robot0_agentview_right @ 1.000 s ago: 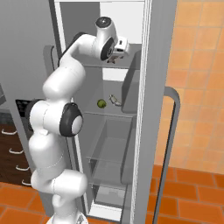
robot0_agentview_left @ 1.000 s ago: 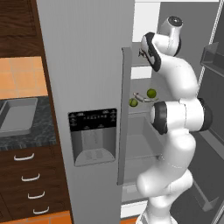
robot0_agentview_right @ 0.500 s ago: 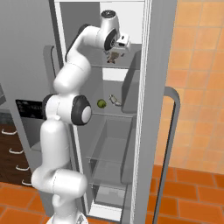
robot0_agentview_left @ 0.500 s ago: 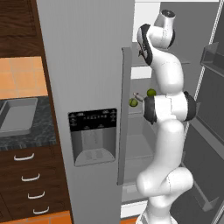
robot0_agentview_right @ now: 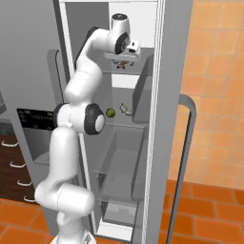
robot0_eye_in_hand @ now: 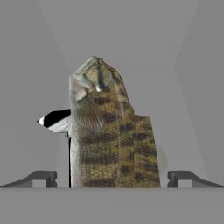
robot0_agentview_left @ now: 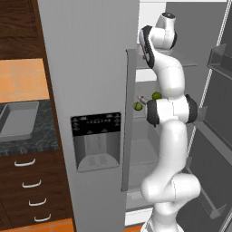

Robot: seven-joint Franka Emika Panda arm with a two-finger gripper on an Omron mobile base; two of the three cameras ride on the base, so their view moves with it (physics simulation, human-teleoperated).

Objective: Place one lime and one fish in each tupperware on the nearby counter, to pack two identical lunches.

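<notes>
Between the spread fingertips of the gripper (robot0_eye_in_hand: 112, 178), a brown mottled fish (robot0_eye_in_hand: 109, 140), jaws wide and not yet clamped on it. Since a second ago, hand only slightly shifted at the upper fridge shelf (robot0_agentview_right: 136, 72), still over the fish. Limes (robot0_agentview_left: 156, 95) well below; tupperware (robot0_agentview_left: 17, 118) empty. Judged: first pick about to begin.

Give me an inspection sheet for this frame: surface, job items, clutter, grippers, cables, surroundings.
Surface: counter left of the fridge, one tupperware on it.
Job's things: fish on an upper fridge shelf, straight ahead of the hand; two limes and a second fish on the shelf below.
Clutter: nothing seen.
Grippers: gripper open, fingers either side of the fish, not closed on it.
Cables: nothing seen.
Surroundings: open fridge, door dispenser, drawers, orange floor tiles.
</notes>
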